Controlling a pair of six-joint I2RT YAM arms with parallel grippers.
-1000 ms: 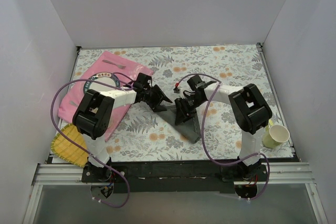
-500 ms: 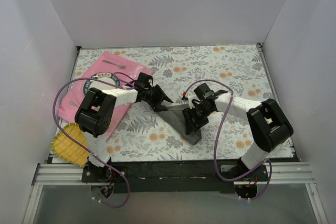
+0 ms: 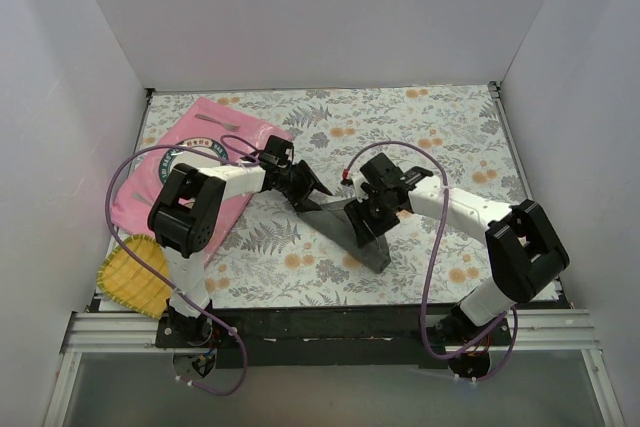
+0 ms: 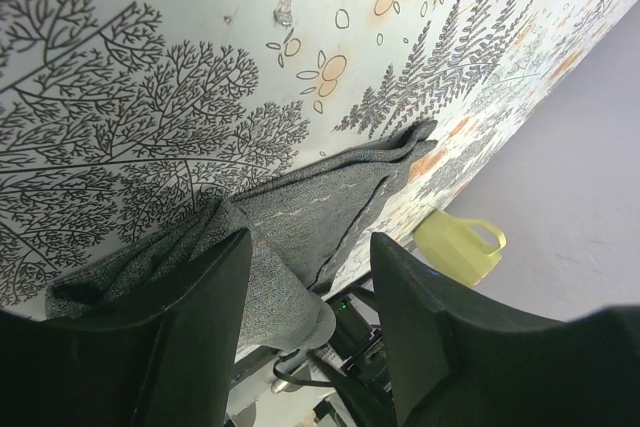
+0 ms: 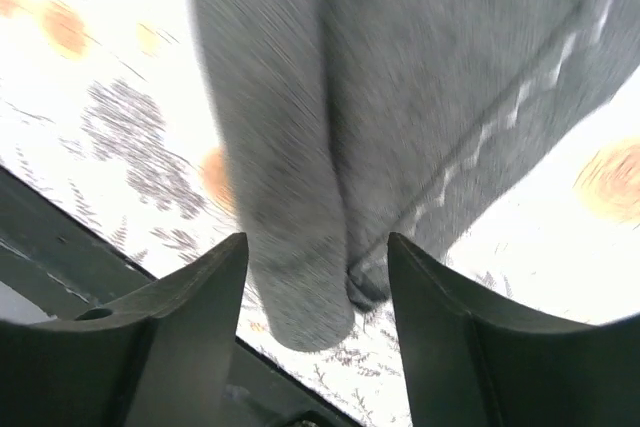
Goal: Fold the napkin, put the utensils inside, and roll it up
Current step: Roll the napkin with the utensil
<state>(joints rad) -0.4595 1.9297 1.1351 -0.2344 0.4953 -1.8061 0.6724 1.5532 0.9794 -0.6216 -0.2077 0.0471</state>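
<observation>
Napkin [image 3: 366, 239], charcoal grey with a paler stitched hem, lies bunched near the middle of the flower-printed table [image 3: 440, 127]. It forms a ridge running from my left gripper [image 4: 312, 242] towards the near edge. My left fingers [image 4: 190, 317] stand apart, with a fold of the cloth rising between them and lying against one; there is a gap on the other side, and I cannot tell whether the fold bears on it. My right gripper [image 5: 317, 244] sits low over the near right end of the napkin, some way from the left one. Its fingers [image 5: 180, 347] are spread, with a rolled fold and the hem showing in the gap. That view is blurred, so I cannot tell whether they touch the cloth. The utensils [image 3: 210, 119] show only as slim pale pieces, too small to tell apart. They lie on the pink placemat [image 3: 150, 192] at my far left, well apart from the napkin. A yellow ribbed mat [image 3: 130, 275] lies by the placemat's near corner. A yellow-green mug [image 4: 458, 244] stands beyond the napkin's far end in my left wrist view.
</observation>
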